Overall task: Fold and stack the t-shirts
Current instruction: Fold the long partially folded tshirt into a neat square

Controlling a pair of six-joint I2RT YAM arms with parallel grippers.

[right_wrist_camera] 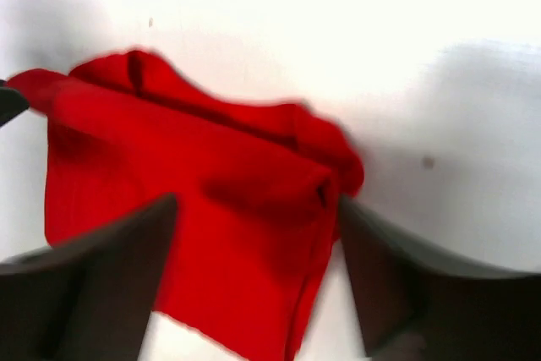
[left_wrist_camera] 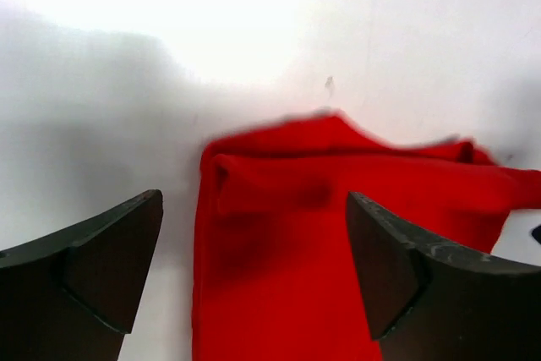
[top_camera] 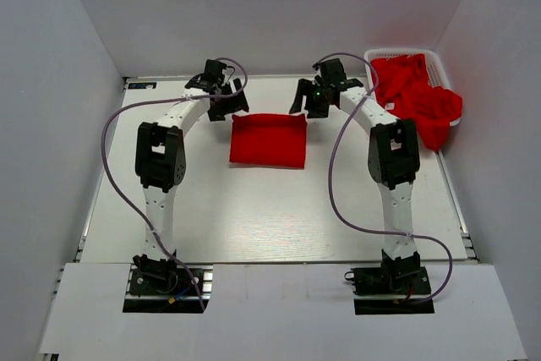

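Observation:
A folded red t-shirt (top_camera: 269, 140) lies flat on the table between the two arms. It also shows in the left wrist view (left_wrist_camera: 338, 226) and the right wrist view (right_wrist_camera: 211, 209). My left gripper (top_camera: 228, 106) is open just above its far left corner, fingers (left_wrist_camera: 110, 259) apart and empty. My right gripper (top_camera: 306, 101) is open above its far right corner, fingers (right_wrist_camera: 397, 285) apart and empty. More red t-shirts (top_camera: 418, 99) lie heaped in the white basket (top_camera: 439, 61) at the far right, spilling over its rim.
White walls enclose the table on the left, back and right. The basket stands close behind the right arm's elbow (top_camera: 393, 154). Purple cables (top_camera: 334, 166) loop beside both arms.

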